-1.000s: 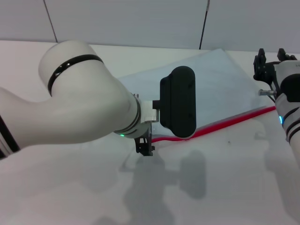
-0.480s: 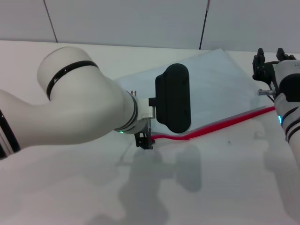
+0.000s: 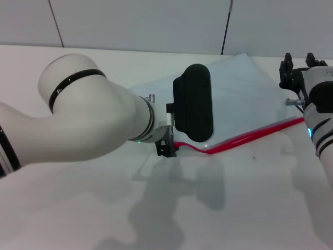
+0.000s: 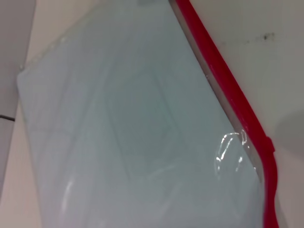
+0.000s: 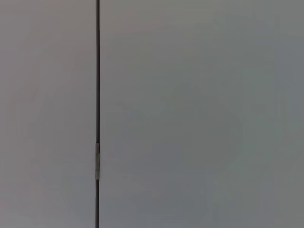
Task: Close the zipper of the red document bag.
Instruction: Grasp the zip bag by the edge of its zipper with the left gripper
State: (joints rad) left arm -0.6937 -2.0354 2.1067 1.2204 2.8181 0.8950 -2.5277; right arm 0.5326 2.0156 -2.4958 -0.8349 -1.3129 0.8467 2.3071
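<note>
My left wrist view is showing the red document bag filling the frame, detail my head view lacks. My left gripper is sitting at the zipper near edge, farther right than before; its fingers' state I cannot tell. My right gripper is parked raised.

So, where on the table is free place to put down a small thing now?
The table is bare in front of the zipper, nearer the robot, between both arms. It is crowded where the left gripper meets the red document bag, and beside the right gripper at the bag's far end.
</note>
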